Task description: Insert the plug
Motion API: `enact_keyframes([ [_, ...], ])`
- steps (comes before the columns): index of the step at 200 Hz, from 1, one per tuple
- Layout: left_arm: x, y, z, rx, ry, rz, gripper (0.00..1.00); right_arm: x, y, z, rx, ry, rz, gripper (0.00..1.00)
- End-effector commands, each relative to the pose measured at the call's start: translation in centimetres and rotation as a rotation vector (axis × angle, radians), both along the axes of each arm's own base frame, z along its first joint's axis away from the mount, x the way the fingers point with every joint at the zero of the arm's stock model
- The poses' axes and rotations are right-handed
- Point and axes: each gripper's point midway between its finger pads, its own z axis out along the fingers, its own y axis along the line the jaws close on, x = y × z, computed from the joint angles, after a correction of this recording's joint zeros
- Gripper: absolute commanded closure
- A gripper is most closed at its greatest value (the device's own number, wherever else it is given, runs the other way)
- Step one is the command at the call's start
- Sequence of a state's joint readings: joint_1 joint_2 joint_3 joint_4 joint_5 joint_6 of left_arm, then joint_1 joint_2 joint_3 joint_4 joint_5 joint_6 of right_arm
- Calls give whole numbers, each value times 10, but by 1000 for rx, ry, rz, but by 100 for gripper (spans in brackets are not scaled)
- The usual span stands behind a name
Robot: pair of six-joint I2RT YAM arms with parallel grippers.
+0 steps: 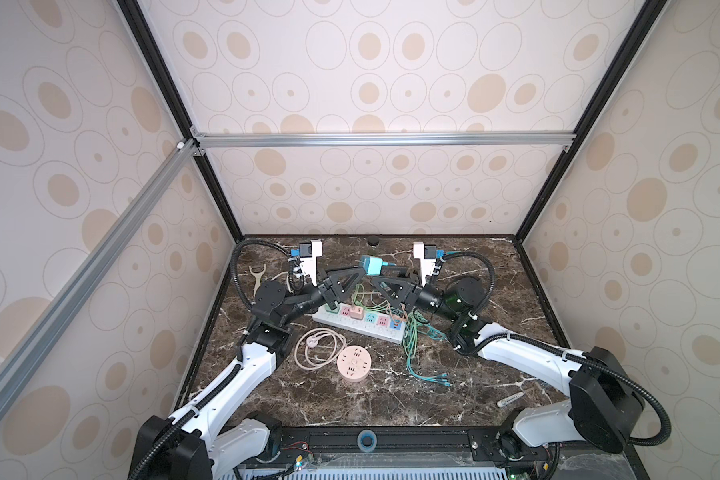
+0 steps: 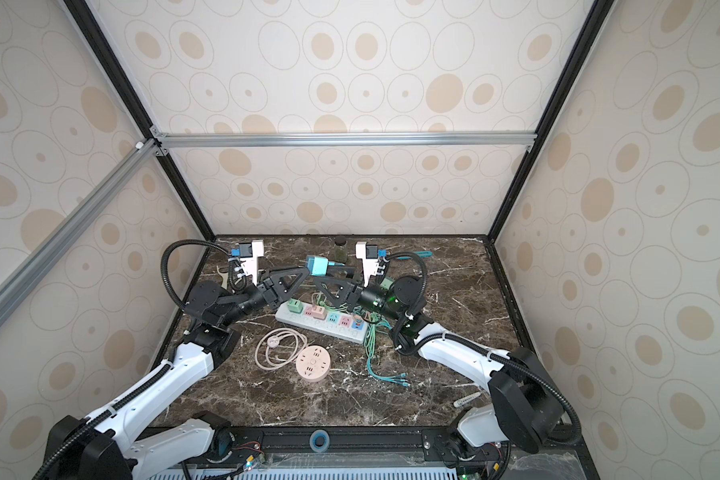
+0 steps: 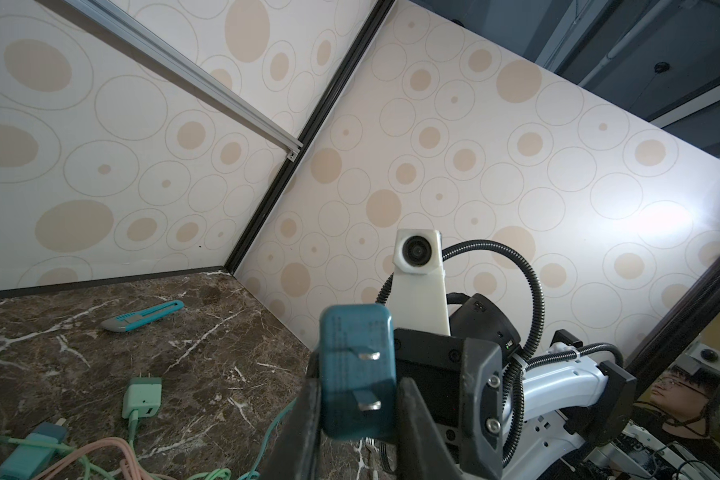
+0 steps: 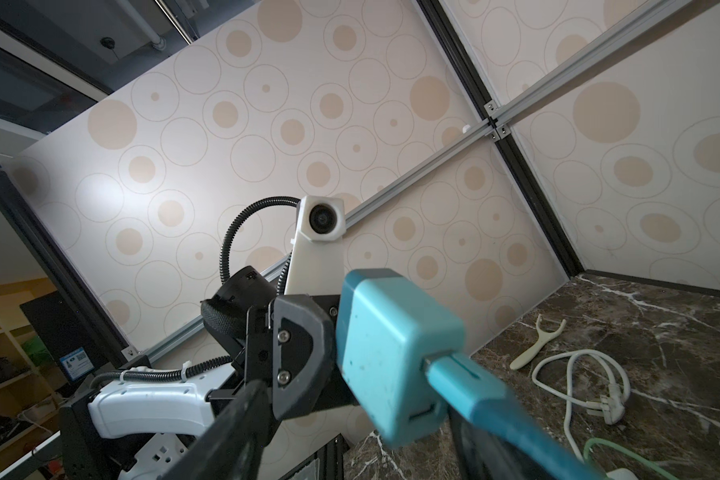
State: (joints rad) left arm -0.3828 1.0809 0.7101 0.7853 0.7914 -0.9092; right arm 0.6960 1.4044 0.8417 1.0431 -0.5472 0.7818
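Left gripper [image 3: 358, 415] clamped on the teal charger [image 3: 356, 345], prongs [image 3: 368, 356] facing left, right gripper [image 1: 381, 276] jaws apart astride its cable [image 4: 495, 399], and the power strip [image 1: 360, 324] lies below, slightly nearer!

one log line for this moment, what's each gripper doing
left gripper: shut on blue adapter, lifted | right gripper: at teal cable connector, grip unclear | power strip: adapter not yet in

The walls [image 1: 371, 62] are white with tan dots and rings. A silver bar [image 1: 383, 139] and black posts [image 1: 156, 62] run along them. The table [image 1: 350, 403] is dark brown stone with white lines.
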Motion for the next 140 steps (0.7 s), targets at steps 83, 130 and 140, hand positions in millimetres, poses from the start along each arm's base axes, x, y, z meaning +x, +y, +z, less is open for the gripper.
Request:
enact_keyframes([
  [83,-16,-3,4,-21,-39,-64,100,-1,-2,37,113,-63,22,49],
  [130,-18,-5,5,-33,-39,-87,100,8,5,30,69,-20,18,56],
  [140,-18,-5,4,-34,-37,-89,100,9,6,30,76,-18,19,56],
])
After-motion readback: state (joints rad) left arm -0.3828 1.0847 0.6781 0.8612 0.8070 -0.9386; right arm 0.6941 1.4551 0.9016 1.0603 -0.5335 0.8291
